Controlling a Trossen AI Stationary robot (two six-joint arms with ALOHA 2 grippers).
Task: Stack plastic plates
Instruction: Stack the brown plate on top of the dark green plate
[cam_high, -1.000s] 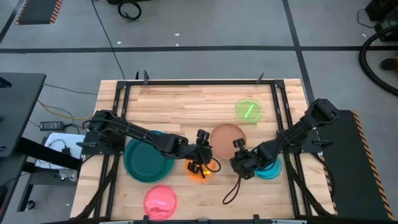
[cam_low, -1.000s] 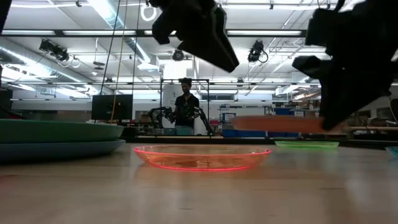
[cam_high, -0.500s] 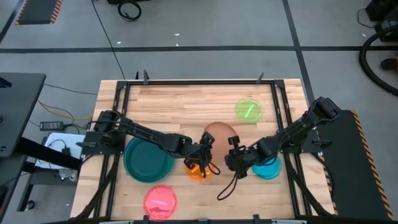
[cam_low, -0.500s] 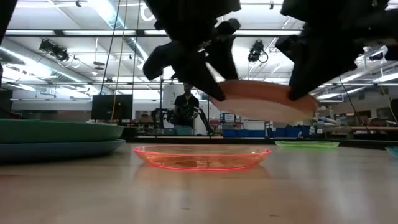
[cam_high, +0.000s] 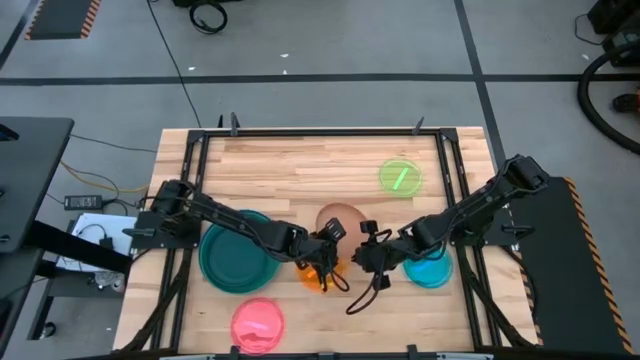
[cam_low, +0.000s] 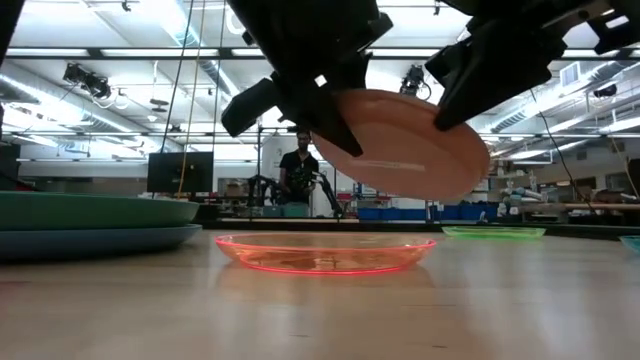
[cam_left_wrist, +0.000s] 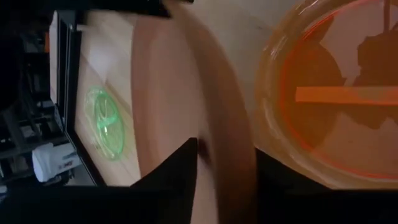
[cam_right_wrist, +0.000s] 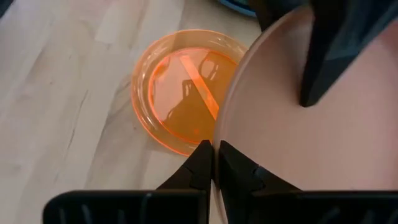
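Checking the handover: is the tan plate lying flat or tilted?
Tilted. In the low view the tan plate hangs off the table, slanting above the orange plate, with the left gripper and right gripper at opposite edges.

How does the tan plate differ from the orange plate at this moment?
The tan plate is in the air, tilted, held at its rim by the right gripper, with the left gripper closing on it; the orange plate lies flat on the table. The tan plate is opaque and larger, the orange one translucent. Both are round.

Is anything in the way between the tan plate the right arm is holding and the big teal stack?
Partly: the left gripper and its arm lie between the tan plate and the teal stack. The orange plate sits just below that path.
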